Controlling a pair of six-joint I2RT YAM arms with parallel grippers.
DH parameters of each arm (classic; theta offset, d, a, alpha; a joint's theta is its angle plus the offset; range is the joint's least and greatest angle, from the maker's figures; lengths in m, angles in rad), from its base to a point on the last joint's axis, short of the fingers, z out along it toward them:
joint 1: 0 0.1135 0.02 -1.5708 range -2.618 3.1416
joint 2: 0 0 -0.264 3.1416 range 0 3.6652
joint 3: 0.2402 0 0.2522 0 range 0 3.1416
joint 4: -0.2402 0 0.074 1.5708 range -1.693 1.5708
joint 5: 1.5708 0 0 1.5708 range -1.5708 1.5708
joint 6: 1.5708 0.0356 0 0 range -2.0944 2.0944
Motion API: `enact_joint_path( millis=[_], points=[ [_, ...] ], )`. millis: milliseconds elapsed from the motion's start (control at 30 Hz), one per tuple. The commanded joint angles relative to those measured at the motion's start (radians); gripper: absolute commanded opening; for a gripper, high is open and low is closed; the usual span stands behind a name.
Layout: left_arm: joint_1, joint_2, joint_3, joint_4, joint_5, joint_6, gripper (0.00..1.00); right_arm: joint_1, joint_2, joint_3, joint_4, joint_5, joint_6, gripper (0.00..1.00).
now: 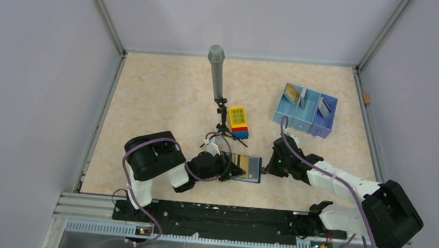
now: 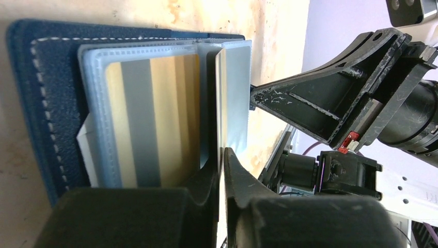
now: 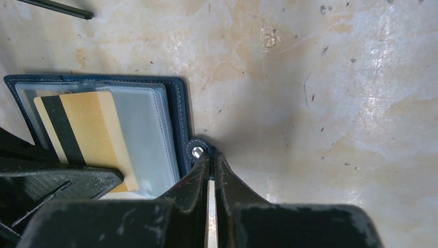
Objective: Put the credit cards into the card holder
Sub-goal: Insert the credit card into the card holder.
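Two arms, top view, meet over open navy-blue folding card holder (image 1: 249,167) on beige table (image 1: 165,95); other cards (image 1: 292,94) stand in pale blue three-compartment tray (image 1: 294,125). Left wrist: left gripper (image 2: 222,155) jaws closed on thin card, seen edge-on over open holder, beside gold striped credit card (image 2: 150,119) lying on clear sleeve (image 2: 95,119). Right wrist: right gripper (image 3: 209,157) jaws closed, tips pinching snap tab (image 3: 196,150).

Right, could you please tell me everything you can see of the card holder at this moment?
The card holder lies open and flat on the table, between the two grippers. Navy, leather-like cover with pale stitching; clear plastic sleeves inside. A gold striped card sits skewed among them. The right gripper, shut, touches its snap tab; the left gripper, shut, holds another gold striped card over the sleeves.
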Motion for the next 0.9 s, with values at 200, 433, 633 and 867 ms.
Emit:
enact_joint_path(
  millis=[200,433,633,867],
  points=[
    [-0.008,-0.078,0.012,-0.207,-0.056,0.034,0.33,0.023,-0.023,0.005,-0.013,-0.017,0.005,0.0],
    [-0.011,-0.159,0.05,-0.408,-0.08,0.066,0.5,0.023,-0.054,0.005,-0.04,0.014,0.007,0.0],
    [-0.016,-0.207,0.112,-0.601,-0.119,0.116,0.59,0.023,-0.063,0.004,-0.04,0.01,0.003,0.0],
    [-0.025,-0.239,0.167,-0.766,-0.163,0.172,0.68,0.023,-0.066,0.0,-0.03,0.004,-0.003,0.0]
  ],
)
